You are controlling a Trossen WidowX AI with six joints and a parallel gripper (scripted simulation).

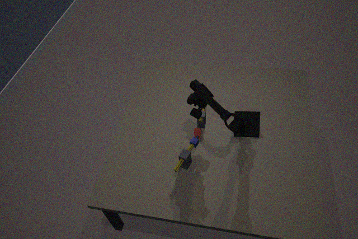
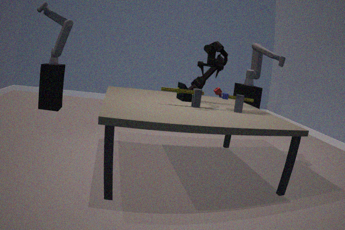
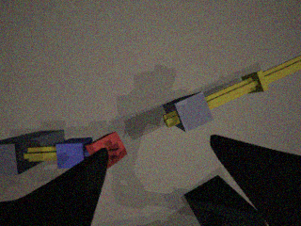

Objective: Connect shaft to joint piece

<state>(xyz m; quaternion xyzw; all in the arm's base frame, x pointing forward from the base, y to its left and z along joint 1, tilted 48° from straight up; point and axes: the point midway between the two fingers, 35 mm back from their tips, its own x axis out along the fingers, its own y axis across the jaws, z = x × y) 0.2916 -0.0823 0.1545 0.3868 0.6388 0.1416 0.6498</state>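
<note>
The red joint piece (image 1: 197, 131) (image 2: 218, 91) (image 3: 110, 148) is tilted on its hinge beside the blue piece (image 1: 193, 141) (image 2: 225, 96) (image 3: 70, 155). I cannot tell exactly where its opening points. The yellow fixed shaft (image 1: 178, 165) (image 2: 248, 99) (image 3: 39, 151) runs through a grey block (image 1: 184, 154) (image 2: 239, 103) (image 3: 7, 159). The second yellow shaft (image 2: 170, 89) (image 3: 230, 95), with a collar, passes through another grey block (image 2: 196, 99) (image 3: 194, 112); its near end is apart from the red piece. My gripper (image 2: 209, 75) (image 3: 160, 146) is open and empty above them, one finger overlapping the red piece's edge in the wrist view.
The arm's black base (image 1: 246, 123) stands on the table (image 2: 144, 113), to the right of the shafts in the top view. Two other pale arms (image 2: 63, 38) (image 2: 256, 60) stand on black pedestals beyond the table.
</note>
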